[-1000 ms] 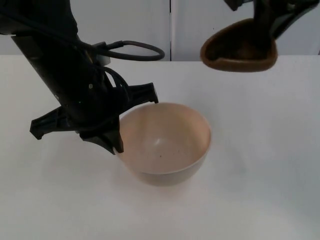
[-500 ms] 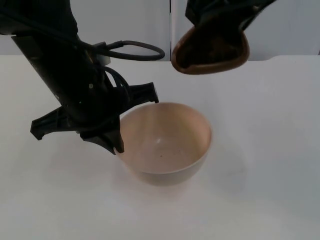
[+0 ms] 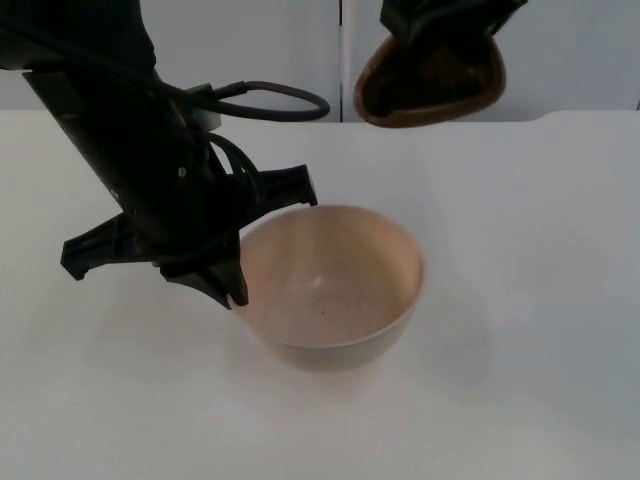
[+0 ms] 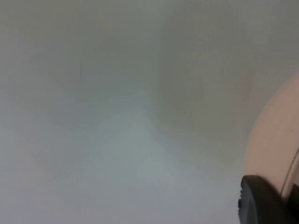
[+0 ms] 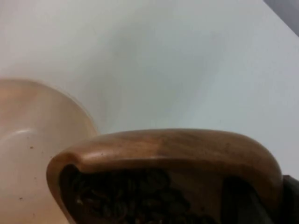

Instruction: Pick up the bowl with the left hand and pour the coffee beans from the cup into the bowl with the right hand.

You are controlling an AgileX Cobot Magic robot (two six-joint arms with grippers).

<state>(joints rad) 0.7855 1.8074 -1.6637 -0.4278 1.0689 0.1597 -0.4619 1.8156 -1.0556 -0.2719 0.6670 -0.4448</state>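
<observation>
With the left gripper (image 3: pixel 235 262) clamped on the rim of the bowl (image 3: pixel 330 285), the right gripper (image 3: pixel 445 20), shut on the bean-filled cup (image 3: pixel 430 85), hangs beyond the bowl's far rim, so tipping now would likely scatter beans onto the table (image 3: pixel 540 300).

The white table (image 3: pixel 520 300) runs back to a grey wall (image 3: pixel 250 50). A dark vertical seam (image 3: pixel 341 50) splits the wall into two panels. On the table, a soft shadow (image 3: pixel 470 350) lies to the right, and its surface shows pale and bare (image 4: pixel 93 140).
</observation>
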